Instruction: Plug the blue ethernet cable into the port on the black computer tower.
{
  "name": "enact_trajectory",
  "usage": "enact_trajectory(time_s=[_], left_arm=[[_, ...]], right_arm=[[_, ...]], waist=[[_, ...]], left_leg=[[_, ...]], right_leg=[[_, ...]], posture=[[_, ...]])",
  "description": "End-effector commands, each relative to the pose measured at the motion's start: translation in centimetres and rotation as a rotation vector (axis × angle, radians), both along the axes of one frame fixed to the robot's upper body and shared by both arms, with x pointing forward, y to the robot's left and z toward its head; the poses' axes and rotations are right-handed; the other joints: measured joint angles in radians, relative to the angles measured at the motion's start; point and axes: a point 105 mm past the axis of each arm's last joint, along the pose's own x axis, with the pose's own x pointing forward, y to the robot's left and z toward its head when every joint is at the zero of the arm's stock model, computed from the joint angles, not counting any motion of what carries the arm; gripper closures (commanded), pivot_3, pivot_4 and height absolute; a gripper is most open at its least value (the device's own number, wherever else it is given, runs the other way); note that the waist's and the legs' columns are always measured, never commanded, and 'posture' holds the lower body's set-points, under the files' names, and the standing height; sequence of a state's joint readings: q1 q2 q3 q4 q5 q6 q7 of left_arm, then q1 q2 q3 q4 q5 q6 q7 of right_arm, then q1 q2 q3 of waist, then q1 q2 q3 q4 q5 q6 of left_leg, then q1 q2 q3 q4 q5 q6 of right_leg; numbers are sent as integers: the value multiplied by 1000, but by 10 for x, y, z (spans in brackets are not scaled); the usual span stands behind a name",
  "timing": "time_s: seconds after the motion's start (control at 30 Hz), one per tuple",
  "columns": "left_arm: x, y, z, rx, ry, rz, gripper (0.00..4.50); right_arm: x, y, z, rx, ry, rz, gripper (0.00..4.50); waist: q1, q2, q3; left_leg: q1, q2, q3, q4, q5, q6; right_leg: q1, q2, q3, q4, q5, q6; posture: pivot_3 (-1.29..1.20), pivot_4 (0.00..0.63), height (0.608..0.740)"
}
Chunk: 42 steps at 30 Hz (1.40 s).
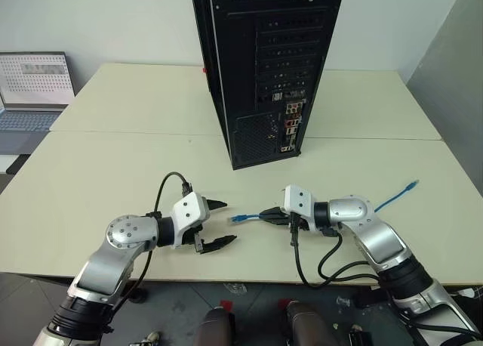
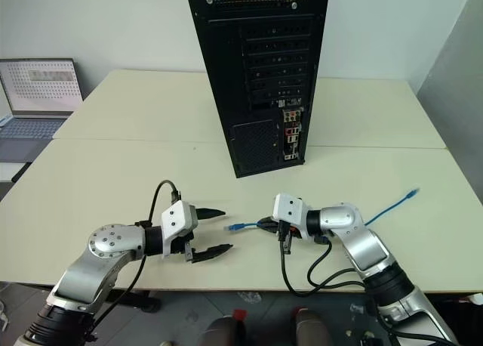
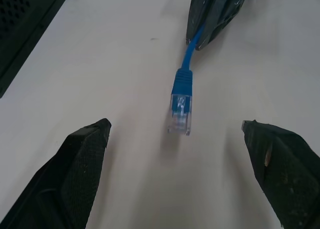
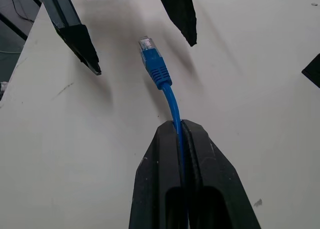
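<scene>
currently the right claw (image 1: pixel 273 217) is clamped on the blue ethernet cable (image 1: pixel 251 217) low over the worktop (image 1: pixel 113 165), its plug pointing straight into the gap of the wide-spread left claw (image 1: pixel 219 223), nearer it than the black computer tower (image 1: pixel 264 66) beyond.

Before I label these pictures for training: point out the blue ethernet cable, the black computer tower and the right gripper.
blue ethernet cable (image 3: pixel 181 106): left wrist view, on the translucent plug at its near end.
black computer tower (image 1: pixel 264 74): left eye view, on the rear panel's slot covers.
right gripper (image 4: pixel 178 126): right wrist view, at the fingertips pinching the cord.
</scene>
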<state>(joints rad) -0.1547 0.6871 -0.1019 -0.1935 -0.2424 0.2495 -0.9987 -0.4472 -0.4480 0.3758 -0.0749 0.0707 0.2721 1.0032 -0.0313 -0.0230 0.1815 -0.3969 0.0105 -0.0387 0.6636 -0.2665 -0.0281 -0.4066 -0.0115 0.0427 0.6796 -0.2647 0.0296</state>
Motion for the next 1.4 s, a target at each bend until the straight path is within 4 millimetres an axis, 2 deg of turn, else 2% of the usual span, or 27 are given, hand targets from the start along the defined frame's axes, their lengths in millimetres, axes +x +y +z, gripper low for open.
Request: enact_trajectory(time_s=[0.03, 0.3, 0.53, 0.77, 0.97, 1.1, 1.33, 1.4], left_arm=[[-1, -4, 7, -31, 1, -25, 849], [0, -2, 4, -23, 12, -27, 2551], [1, -4, 3, -20, 9, -26, 4228], [1, -5, 2, -24, 2, -26, 4270], [-2, -5, 4, -23, -27, -53, 4271], [-2, -6, 8, -10, -123, -85, 4271], [6, -10, 21, 110, -517, -175, 4271], [7, -14, 28, 125, -679, -202, 4271]], right_arm=[[-3, 5, 17, 22, -54, 37, 4500], [-4, 5, 17, 16, -59, 42, 4500], [-5, 5, 18, 11, -64, 52, 4500], [-7, 5, 18, 1, -71, 68, 4500], [-6, 3, 17, -12, -73, 76, 3071], [-5, -6, 24, -18, -59, 77, 2170], [-17, -27, 47, 77, 106, 51, 278], [-18, -28, 54, 148, 170, 20, 274]], waist=[[0, 0, 0], [0, 0, 0], [0, 0, 0], [0, 0, 0], [0, 0, 0], [1, 0, 0], [3, 0, 0], [3, 0, 0]], left_leg=[[0, 0, 0, 0, 0, 0], [0, 0, 0, 0, 0, 0], [0, 0, 0, 0, 0, 0], [0, 0, 0, 0, 0, 0], [0, 0, 0, 0, 0, 0], [0, 0, 0, 0, 0, 0], [0, -1, 0, 0, 0, 0], [0, -1, -1, 0, 0, 0]], right_leg=[[0, 0, 0, 0, 0, 0], [0, 0, 0, 0, 0, 0], [0, 0, 0, 0, 0, 0], [0, 0, 0, 0, 0, 0], [0, 0, 0, 0, 0, 0], [0, 0, 0, 0, 0, 0], [0, -1, -1, 0, 0, 0], [0, -4, -1, 0, 0, 0]], posture=[[0, 150, 740], [0, 150, 740], [0, 150, 740], [0, 150, 740], [0, 150, 740], [0, 150, 740], [0, 150, 740], [0, 150, 740]])
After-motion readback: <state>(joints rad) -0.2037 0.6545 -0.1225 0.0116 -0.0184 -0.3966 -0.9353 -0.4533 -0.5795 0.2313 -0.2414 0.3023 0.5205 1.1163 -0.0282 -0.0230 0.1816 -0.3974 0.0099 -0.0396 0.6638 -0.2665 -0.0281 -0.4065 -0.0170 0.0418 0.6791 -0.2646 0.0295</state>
